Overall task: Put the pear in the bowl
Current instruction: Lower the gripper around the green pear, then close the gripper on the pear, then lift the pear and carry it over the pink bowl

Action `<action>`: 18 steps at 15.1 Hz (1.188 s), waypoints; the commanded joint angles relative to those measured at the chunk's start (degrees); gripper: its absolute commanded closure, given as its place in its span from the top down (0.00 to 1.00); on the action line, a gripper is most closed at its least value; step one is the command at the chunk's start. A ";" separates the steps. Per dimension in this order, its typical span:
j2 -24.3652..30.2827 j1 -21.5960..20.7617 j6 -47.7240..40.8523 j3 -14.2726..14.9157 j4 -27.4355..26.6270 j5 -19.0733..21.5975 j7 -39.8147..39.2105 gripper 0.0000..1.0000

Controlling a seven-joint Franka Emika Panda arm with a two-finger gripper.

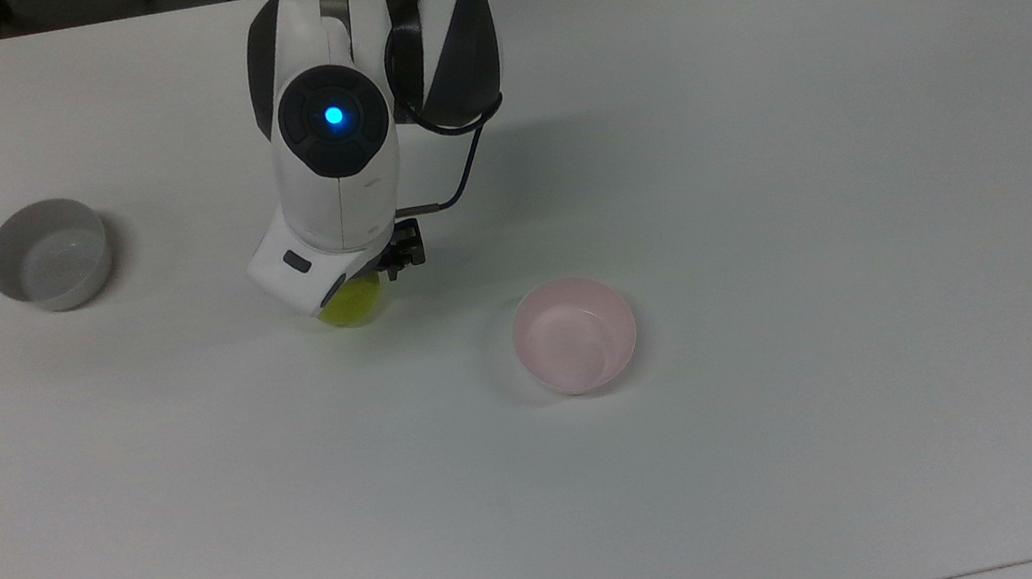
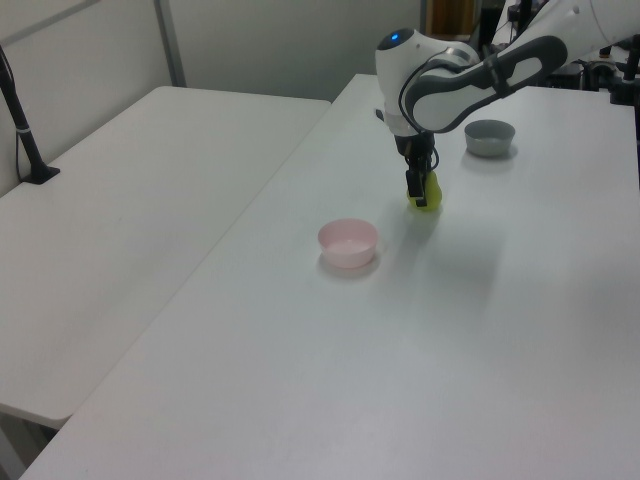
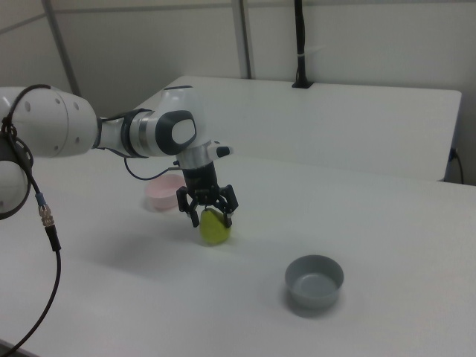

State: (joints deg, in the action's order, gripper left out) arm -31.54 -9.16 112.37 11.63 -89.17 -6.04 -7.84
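Observation:
The yellow-green pear point(image 3: 216, 231) stands upright on the white table point(image 1: 758, 144). My gripper point(image 3: 210, 217) has come down over it, open, with one dark finger on each side of the pear's upper half. In the top view the white wrist point(image 1: 334, 214) covers most of the pear point(image 1: 355, 306), so only its lower edge shows. The left view has the pear point(image 2: 431, 195) just behind the fingers point(image 2: 415, 187). The pale pink bowl point(image 1: 574, 334) sits empty to the top view's right of the pear, a short gap away.
A grey-white bowl point(image 1: 49, 254) sits empty at the top view's left, well apart from the pear. A second white table point(image 2: 130, 200) adjoins on the left view's left, with a black post point(image 2: 25, 130) on it. A cable point(image 1: 459, 171) hangs off the wrist.

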 commanded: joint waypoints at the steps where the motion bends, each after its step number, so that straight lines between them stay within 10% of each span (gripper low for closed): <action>1: 0.60 -0.51 1.45 0.42 -1.36 -1.34 -1.39 0.68; 5: 1.57 -0.60 0.58 0.42 -1.10 -0.64 -0.60 0.34; 18: 13.27 -1.99 -11.56 1.29 4.43 4.71 0.10 0.34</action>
State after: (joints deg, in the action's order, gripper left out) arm -17.31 -9.06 101.72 12.27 -87.00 -4.28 -8.06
